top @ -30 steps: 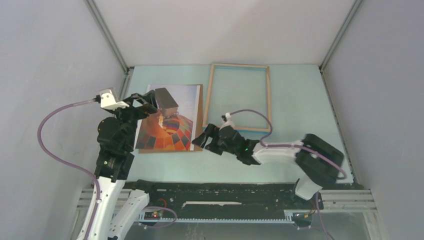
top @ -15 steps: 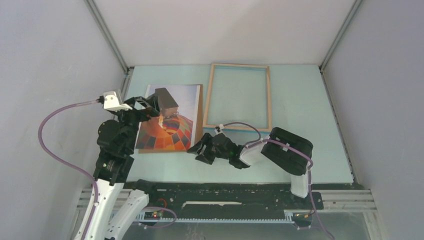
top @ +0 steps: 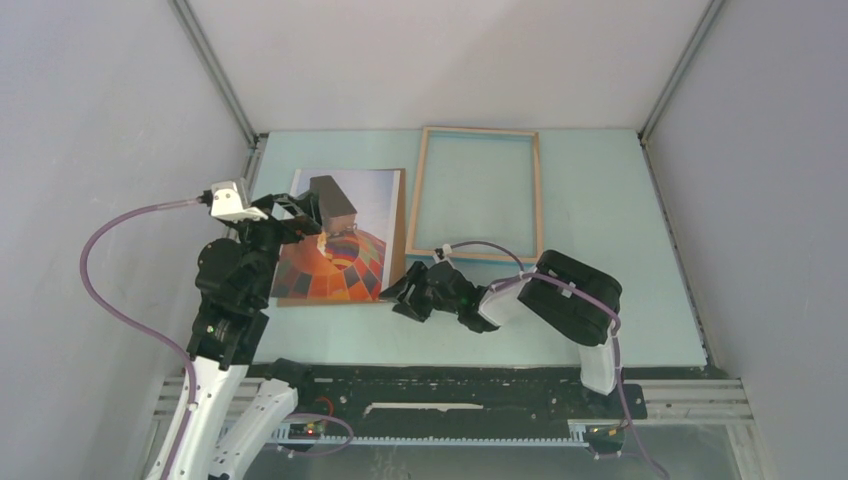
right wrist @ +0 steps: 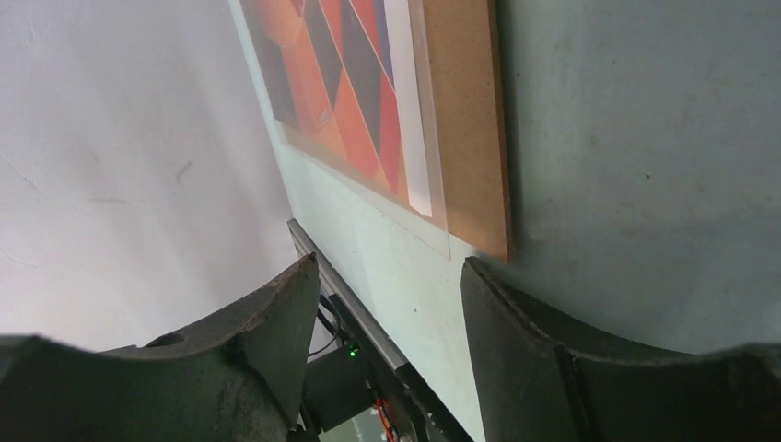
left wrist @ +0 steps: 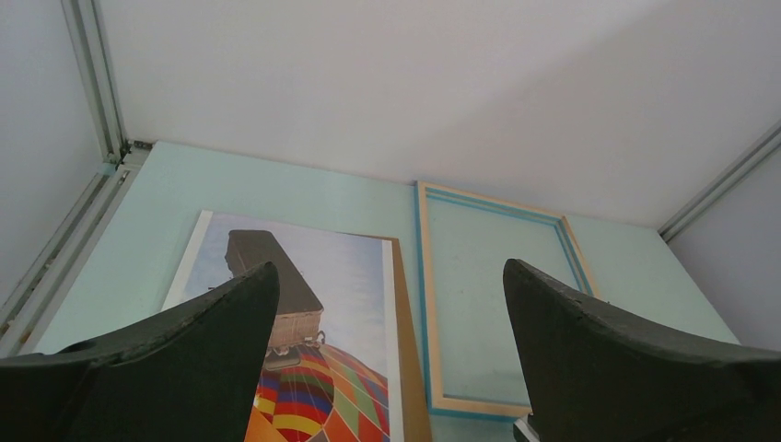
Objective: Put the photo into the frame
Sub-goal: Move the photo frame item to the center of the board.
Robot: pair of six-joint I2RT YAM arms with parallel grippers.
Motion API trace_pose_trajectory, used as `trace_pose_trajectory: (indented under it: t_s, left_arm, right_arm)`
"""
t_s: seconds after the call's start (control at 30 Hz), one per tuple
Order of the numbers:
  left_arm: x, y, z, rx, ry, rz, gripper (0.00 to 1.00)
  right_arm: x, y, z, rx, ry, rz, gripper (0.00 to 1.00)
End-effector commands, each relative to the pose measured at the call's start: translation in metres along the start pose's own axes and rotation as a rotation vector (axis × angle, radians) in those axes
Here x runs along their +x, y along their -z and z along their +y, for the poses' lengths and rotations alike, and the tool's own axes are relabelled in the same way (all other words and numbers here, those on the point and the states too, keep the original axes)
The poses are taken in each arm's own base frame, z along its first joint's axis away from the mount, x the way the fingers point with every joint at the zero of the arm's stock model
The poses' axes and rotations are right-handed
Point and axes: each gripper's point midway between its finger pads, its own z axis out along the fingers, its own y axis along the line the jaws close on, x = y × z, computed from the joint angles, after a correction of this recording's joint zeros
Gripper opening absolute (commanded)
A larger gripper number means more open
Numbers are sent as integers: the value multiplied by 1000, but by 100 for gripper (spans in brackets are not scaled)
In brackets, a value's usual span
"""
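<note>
The right pincer [top: 399,297], jaws spread and empty, sits low at the near corner of the photo [top: 345,245], which lies face up on a brown backing board [top: 400,230] just left of the empty frame [top: 478,131]. The left pincer [top: 295,215] hovers open above. Pick-up appears the step in hand; next, nipping the print's edge alone.

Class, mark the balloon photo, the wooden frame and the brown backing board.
Rectangular hot-air balloon photo [top: 345,262]: top view, orange balloon pattern.
Light wood rectangular frame [top: 480,131]: top view, far rail.
Flat brown backing board [right wrist: 465,110]: right wrist view, bare strip beside photo.
</note>
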Motion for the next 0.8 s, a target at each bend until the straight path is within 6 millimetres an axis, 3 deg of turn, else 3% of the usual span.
trace_pose_trajectory:
  t_s: [0.0, 0.33, 0.53, 0.77]
  left_arm:
    - [-19, 2, -8, 28, -16, -39, 100]
    - [-19, 3, -8, 31, -18, -38, 100]
    - [-18, 2, -9, 34, -17, -34, 100]
    - [-17, 2, -9, 37, -17, -33, 100]
  right_arm:
    - [-7, -9, 20, -50, 8, -18, 65]
    - [-15, -3, 47, -103, 43, -51, 58]
    - [-28, -7, 46, -103, 44, -88, 55]
    - [-42, -20, 46, -117, 36, -90, 43]
